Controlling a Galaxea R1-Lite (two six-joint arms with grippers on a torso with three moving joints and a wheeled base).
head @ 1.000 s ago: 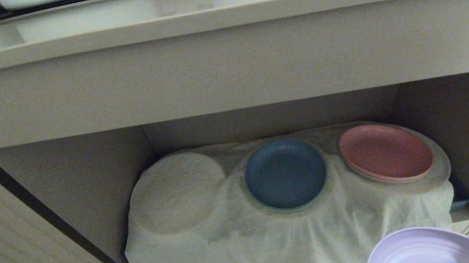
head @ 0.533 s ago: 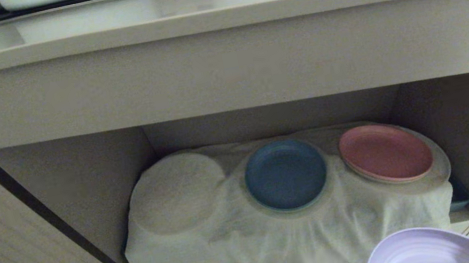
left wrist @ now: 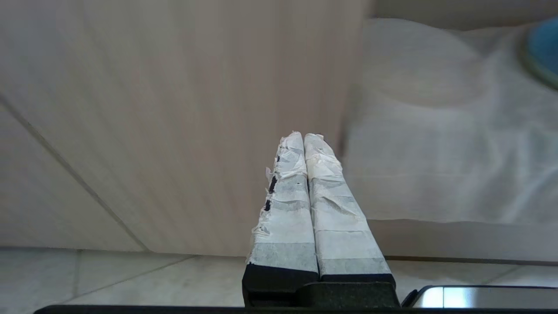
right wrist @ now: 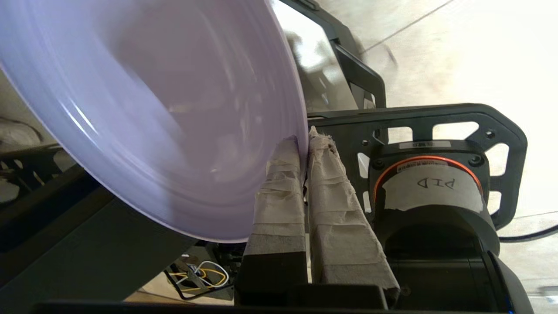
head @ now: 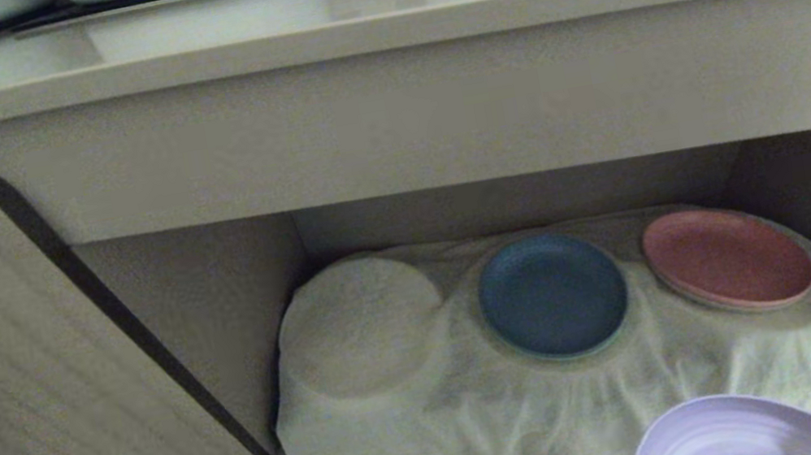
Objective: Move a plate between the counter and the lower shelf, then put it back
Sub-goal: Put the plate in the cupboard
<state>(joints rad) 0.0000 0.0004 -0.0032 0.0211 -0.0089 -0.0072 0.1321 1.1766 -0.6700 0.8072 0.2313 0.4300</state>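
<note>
Clamped thin on the rim of the plate (right wrist: 144, 109) by the right gripper (right wrist: 305, 144), low at the near right, in front of the lower shelf (head: 570, 422). Best carried level and slid in low under the counter (head: 373, 35), toward the bare round hump in the cloth (head: 360, 326) at far left, well clear of the blue plate (head: 553, 295) and pink plate (head: 728, 257). Only a sliver of plate in the head view; grip visible solely from the right wrist. Left gripper (left wrist: 304, 137) pressed closed, empty, seen only by its own camera.
</note>
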